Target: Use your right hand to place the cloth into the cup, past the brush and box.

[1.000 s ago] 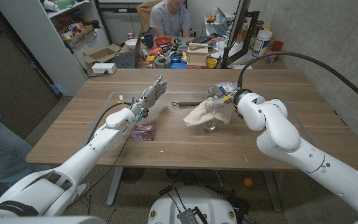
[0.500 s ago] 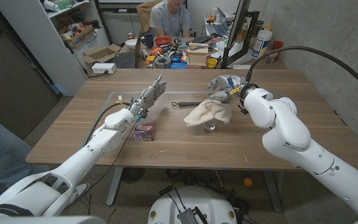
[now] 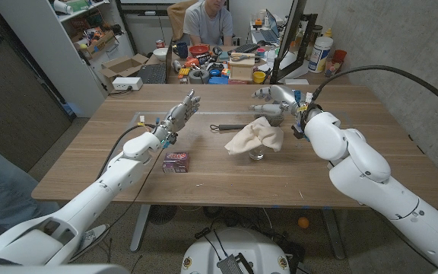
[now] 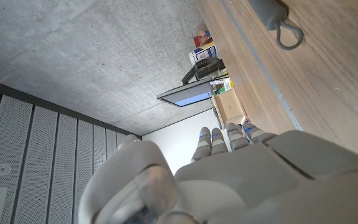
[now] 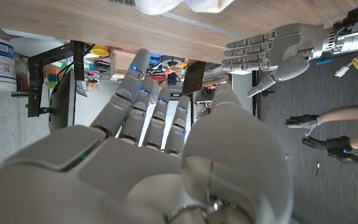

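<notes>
A beige cloth (image 3: pixel 255 137) lies draped over a clear cup (image 3: pixel 257 155) near the table's middle; only the cup's base shows under it. My right hand (image 3: pixel 276 99) hovers open just behind the cloth and apart from it, its fingers (image 5: pixel 143 93) spread and holding nothing. A dark brush (image 3: pixel 230 126) with a loop at its end (image 4: pixel 279 20) lies left of the cloth. Further left, nearer me, sits a small purple box (image 3: pixel 176 160). My left hand (image 3: pixel 179 116) is raised behind the box with its fingers straight (image 5: pixel 278 46), also holding nothing.
The wooden table (image 3: pixel 341 171) has bare room on its right side and along the front. A person (image 3: pixel 207 21) sits behind it at a cluttered desk (image 3: pixel 219 65). Shelves (image 3: pixel 67 46) stand at the far left.
My right hand has let go of the cloth and drawn back from it, further away from me. The cloth stays draped over the cup. The left hand has hardly moved.
</notes>
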